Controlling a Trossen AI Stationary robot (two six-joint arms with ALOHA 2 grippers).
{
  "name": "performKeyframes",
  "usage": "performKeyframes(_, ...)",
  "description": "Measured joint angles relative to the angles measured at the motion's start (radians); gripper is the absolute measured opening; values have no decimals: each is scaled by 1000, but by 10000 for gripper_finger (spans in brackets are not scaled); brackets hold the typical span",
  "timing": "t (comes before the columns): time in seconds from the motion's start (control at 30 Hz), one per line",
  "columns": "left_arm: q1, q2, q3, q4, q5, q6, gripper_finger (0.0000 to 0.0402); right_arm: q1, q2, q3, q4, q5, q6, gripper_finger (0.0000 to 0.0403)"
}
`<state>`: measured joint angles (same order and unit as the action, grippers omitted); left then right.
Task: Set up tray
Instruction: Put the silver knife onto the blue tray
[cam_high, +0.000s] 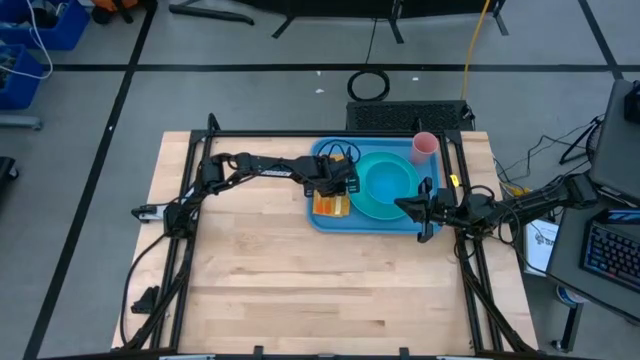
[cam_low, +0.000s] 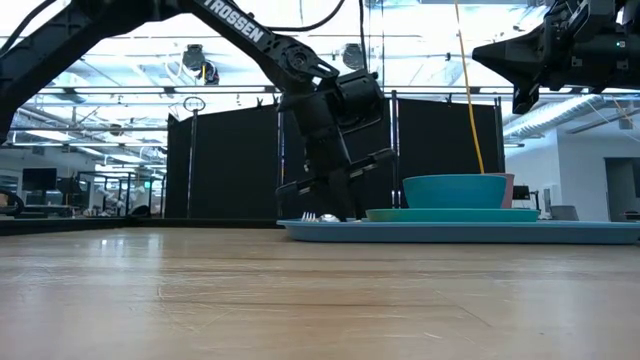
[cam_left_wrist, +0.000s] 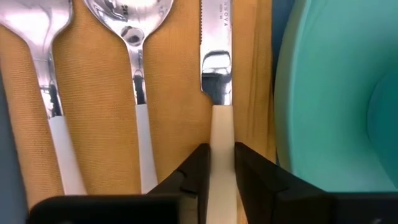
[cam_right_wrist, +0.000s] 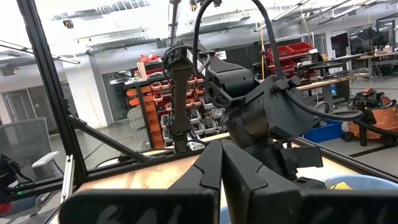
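Note:
The blue tray (cam_high: 322, 222) lies at the table's far right; in the low view the tray (cam_low: 560, 232) shows edge on. On it sit a turquoise plate (cam_high: 372, 206) with a turquoise bowl (cam_high: 388, 176), a pink cup (cam_high: 425, 146) and an orange napkin (cam_high: 332, 207). On the napkin (cam_left_wrist: 93, 106) lie a fork (cam_left_wrist: 37, 37), a spoon (cam_left_wrist: 130, 37) and a cream-handled knife (cam_left_wrist: 216, 68), side by side. My left gripper (cam_high: 338, 188) stands over the napkin, shut on the knife. My right gripper (cam_high: 424, 212) hangs shut above the tray's right edge, raised in the low view (cam_low: 520, 65). My left gripper (cam_left_wrist: 222, 165) pinches the knife's cream handle (cam_left_wrist: 222, 134), just behind the blade, between its two fingers (cam_left_wrist: 200, 165). It comes from above, pointing down, with the fingers across the handle. The blade (cam_left_wrist: 216, 37) lies flat on the napkin, next to the plate's rim (cam_left_wrist: 286, 93).
The near half and the left of the wooden table (cam_high: 300, 290) are bare wood. A dark frame (cam_high: 190, 200) runs along the table's sides. The plate (cam_low: 450, 214) and bowl (cam_low: 455, 190) stand right of the left gripper (cam_low: 335, 205) on the tray.

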<state>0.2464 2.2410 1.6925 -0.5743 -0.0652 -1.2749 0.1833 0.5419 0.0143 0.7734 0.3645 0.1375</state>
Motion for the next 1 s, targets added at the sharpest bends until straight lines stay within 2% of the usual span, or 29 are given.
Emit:
performKeyframes(0.13,-10,1,0,1,-43,-11,80,0,0,0,0,0,0,0)
performKeyframes(0.67,-11,1,0,2,-9,-38,83,0,0,0,0,0,0,0)
performKeyframes(1.0,-12,1,0,3,-29,-55,83,0,0,0,0,0,0,0)
